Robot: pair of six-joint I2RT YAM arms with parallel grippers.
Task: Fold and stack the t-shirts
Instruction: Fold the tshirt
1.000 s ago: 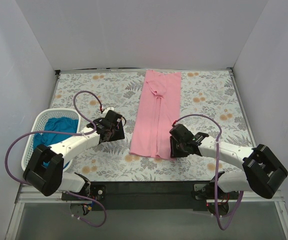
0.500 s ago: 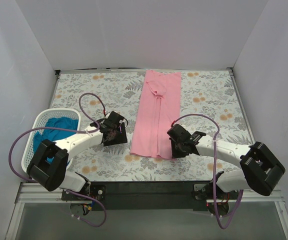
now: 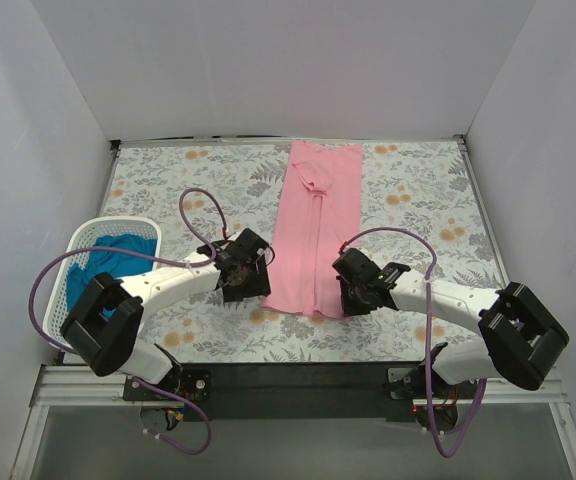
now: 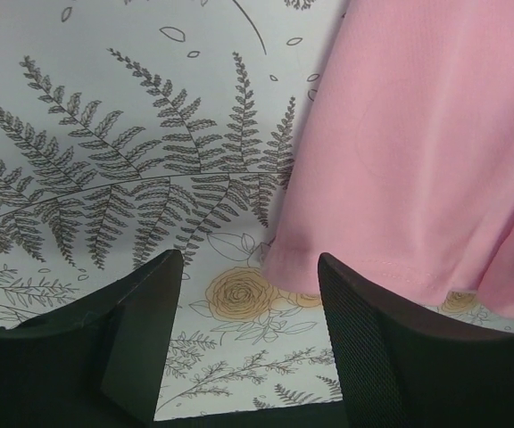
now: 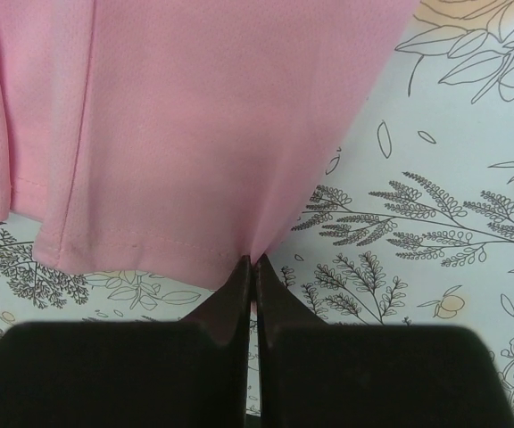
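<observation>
The light pink t-shirt (image 3: 313, 230) lies folded lengthwise into a long strip down the middle of the table. My right gripper (image 3: 345, 297) is shut on its near right hem corner; in the right wrist view the pink t-shirt (image 5: 186, 125) puckers where the gripper (image 5: 252, 263) pinches it. My left gripper (image 3: 253, 285) is open beside the near left hem corner. In the left wrist view the gripper (image 4: 248, 276) has the corner of the pink t-shirt (image 4: 418, 160) just ahead of its right finger. The teal-blue t-shirt (image 3: 118, 255) lies crumpled in the basket.
A white lattice basket (image 3: 80, 243) stands at the table's left edge, beside my left arm. The floral tablecloth (image 3: 408, 190) covers the table, with white walls on three sides. The black front rail (image 3: 288, 375) runs along the near edge.
My left gripper has moved right, from near the basket to the pink shirt's near left corner. My right gripper has closed at the near right corner.
</observation>
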